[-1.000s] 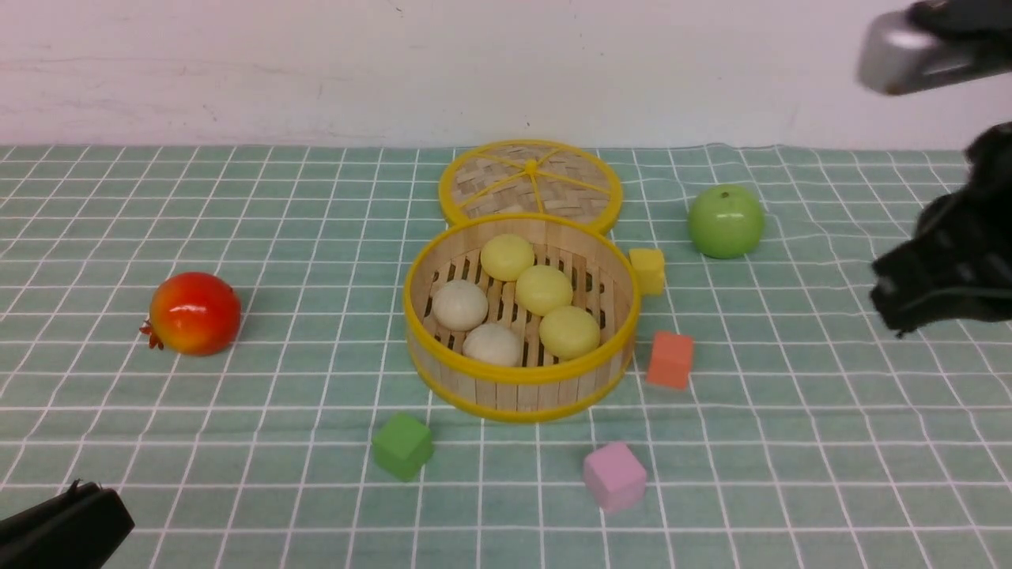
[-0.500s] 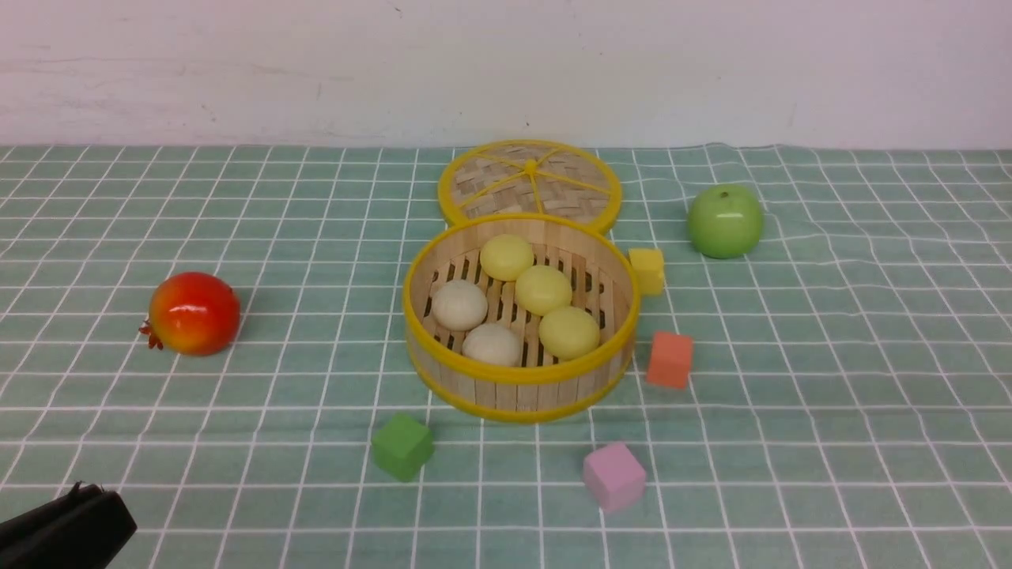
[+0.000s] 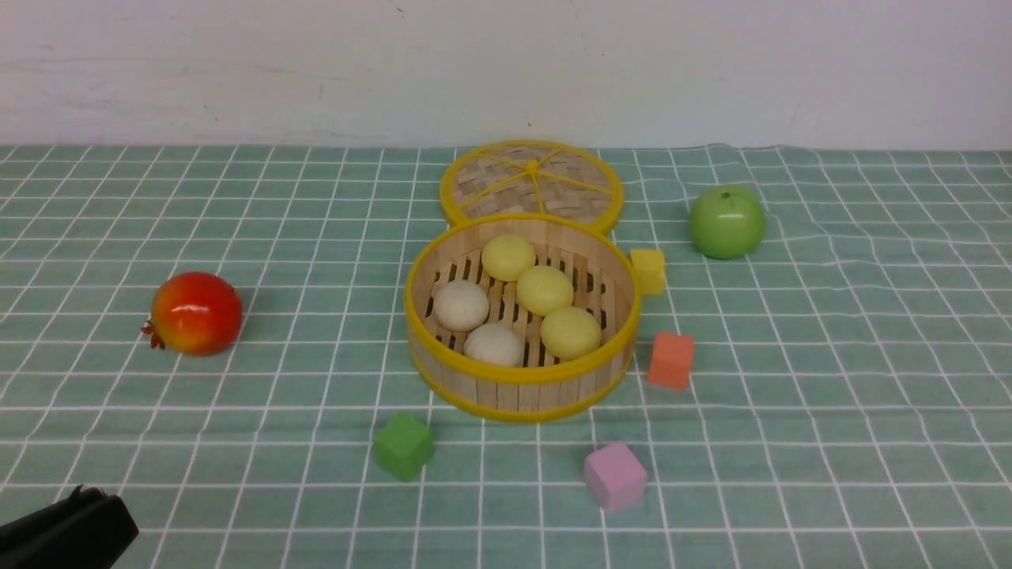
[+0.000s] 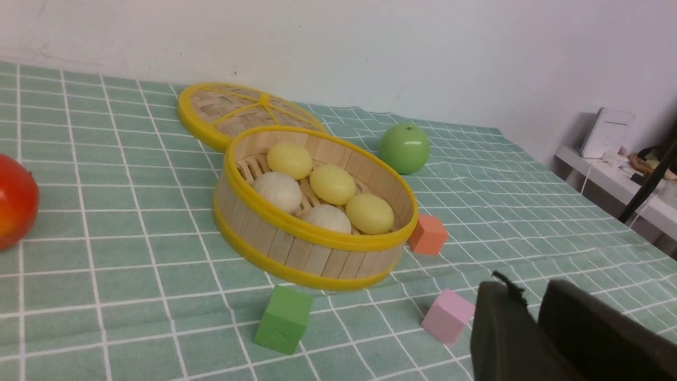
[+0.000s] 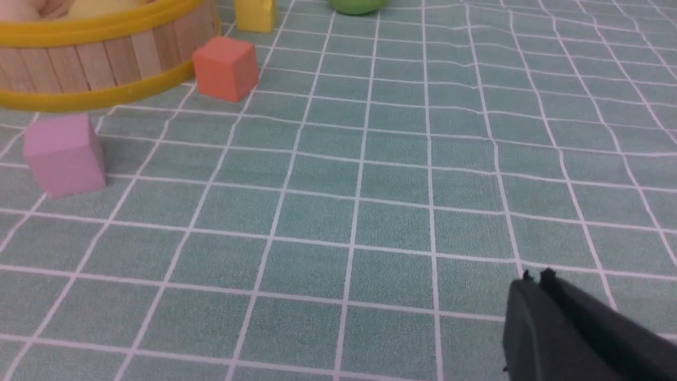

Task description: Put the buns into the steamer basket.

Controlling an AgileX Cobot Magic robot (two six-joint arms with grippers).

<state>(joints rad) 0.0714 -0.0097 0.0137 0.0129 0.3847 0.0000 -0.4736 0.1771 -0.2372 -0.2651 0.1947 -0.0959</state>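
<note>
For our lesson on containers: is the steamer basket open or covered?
Open. The buns show inside the steamer basket, and the woven lid lies behind it.

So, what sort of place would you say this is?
Probably a robot test bench dressed as a kitchen: a green grid-patterned tabletop, a round slatted wooden steamer basket, and a black robot gripper.

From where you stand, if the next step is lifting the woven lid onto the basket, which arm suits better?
Probably the left: its gripper shows at the front view's edge, and its wrist view takes in both lid and steamer basket. The right wrist view misses the lid.
</note>
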